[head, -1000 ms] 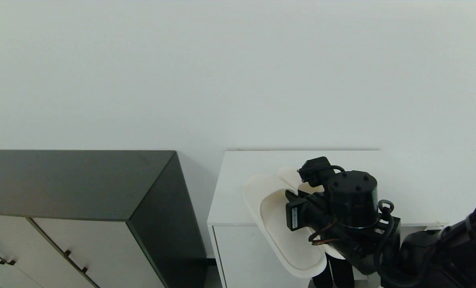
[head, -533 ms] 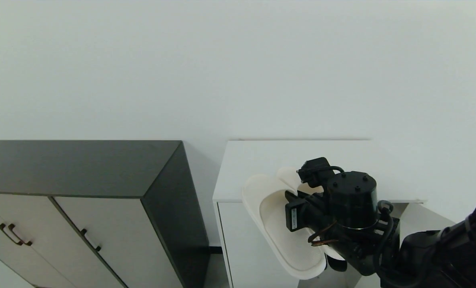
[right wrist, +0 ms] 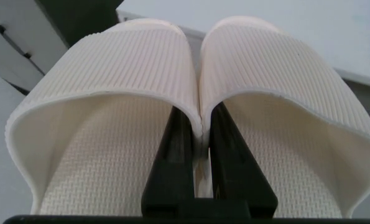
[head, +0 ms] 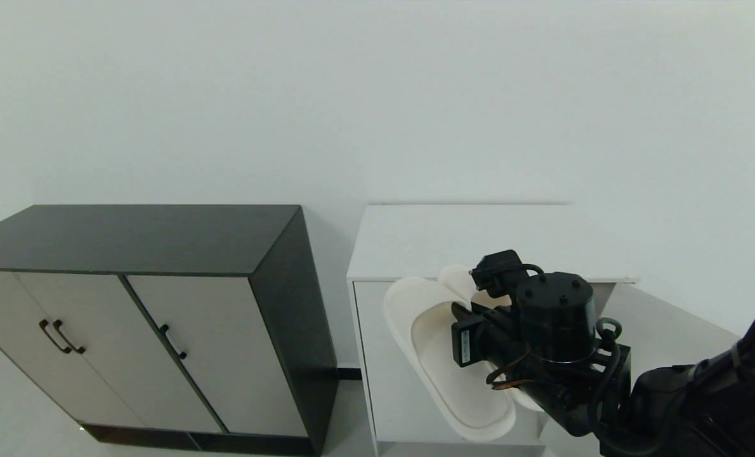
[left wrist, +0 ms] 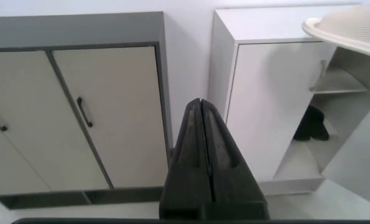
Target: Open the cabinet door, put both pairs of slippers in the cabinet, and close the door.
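Since the white cabinet [head: 466,235] has its door [head: 669,330] swung out toward the near right, the opening step looks done. On the cabinet floor inside lies a dark shape [left wrist: 312,124]. I judge it may be one pair already stowed, but it is too small to be sure.

The cream slippers [head: 428,330] are not yet in. They hang in the air before the cabinet's front, just below its top edge, held by the right gripper [right wrist: 201,127]. Its fingers [right wrist: 172,168] pinch the two inner strap walls together, so both slippers ride side by side as one bundle. By my reckoning, what is left is to carry this pair into the open compartment, let it go, and shut the door.

The left gripper [left wrist: 201,109] carries nothing, its fingers pressed together. It hangs low and near, facing the gap between the dark cabinet [head: 136,235] and the white one.

The left wrist view looks into the open compartment, with a shelf [left wrist: 337,81] partway up and the dark shape below it. In the head view the right arm and the slippers stand in front of that space. The right wrist view gives the grip close up: ribbed straps, textured insoles, and the spot where the fingers bite. The head view sets out the layout, with the shut dark cabinet on the left and the white one to its right.
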